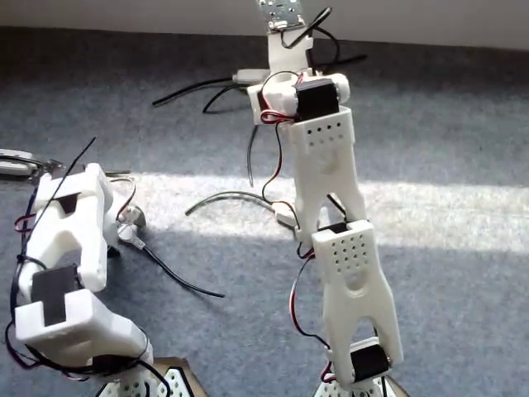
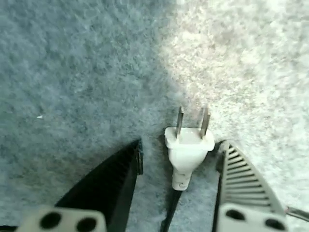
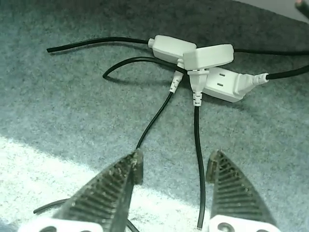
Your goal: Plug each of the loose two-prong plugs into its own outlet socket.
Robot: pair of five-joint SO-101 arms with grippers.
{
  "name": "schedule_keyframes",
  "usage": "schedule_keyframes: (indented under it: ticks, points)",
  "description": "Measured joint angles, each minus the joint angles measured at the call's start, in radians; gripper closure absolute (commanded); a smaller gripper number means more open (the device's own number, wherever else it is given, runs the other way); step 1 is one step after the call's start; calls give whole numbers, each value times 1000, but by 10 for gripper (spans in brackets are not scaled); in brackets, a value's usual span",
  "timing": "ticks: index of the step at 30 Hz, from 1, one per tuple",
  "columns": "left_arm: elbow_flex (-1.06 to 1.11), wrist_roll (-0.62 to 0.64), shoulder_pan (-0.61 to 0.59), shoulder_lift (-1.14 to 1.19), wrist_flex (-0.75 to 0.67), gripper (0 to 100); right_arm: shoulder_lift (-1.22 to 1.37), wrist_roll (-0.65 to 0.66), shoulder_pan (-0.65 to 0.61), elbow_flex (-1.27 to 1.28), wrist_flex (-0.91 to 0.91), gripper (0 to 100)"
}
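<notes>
My left gripper [image 2: 181,153] is spread around the white two-prong plastic plug [image 2: 189,145] lying flat on the grey carpet [image 2: 72,72], and I worry that closing off-centre will spin it out of reach.

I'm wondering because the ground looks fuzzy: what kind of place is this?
Probably an indoor room: fuzzy grey carpet underneath, a patch of sunlight across it, and a loose white plug and outlet sockets lying on it.

No text, label, number or sign can be read; a small moulded mark on the white plug [image 2: 189,147] is too faint to make out.
</notes>
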Motion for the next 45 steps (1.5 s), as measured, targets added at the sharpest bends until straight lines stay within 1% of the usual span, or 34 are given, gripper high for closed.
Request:
schedule_keyframes:
  ticks: [3,12,15,17,20,22,26,37,42,45]
  points:
    - [-35,29,3,21,26,744,0,0,0,0,0,783]
    - [-48,38,18,29,31,745,0,0,0,0,0,783]
    - [-46,38,20,32,-3,745,0,0,0,0,0,783]
    - [-46,38,28,32,-9,772,0,0,0,0,0,784]
    - [-46,38,37,32,-15,844,0,0,0,0,0,784]
    - [-46,38,46,32,-29,865,0,0,0,0,0,784]
    - [-48,38,52,35,-68,867,0,0,0,0,0,784]
    - [-84,38,57,87,-71,870,0,0,0,0,0,784]
    - [-212,-2,153,95,-55,870,-18,0,40,0,0,784]
    - [-322,-14,256,61,-18,870,-63,0,100,0,0,784]
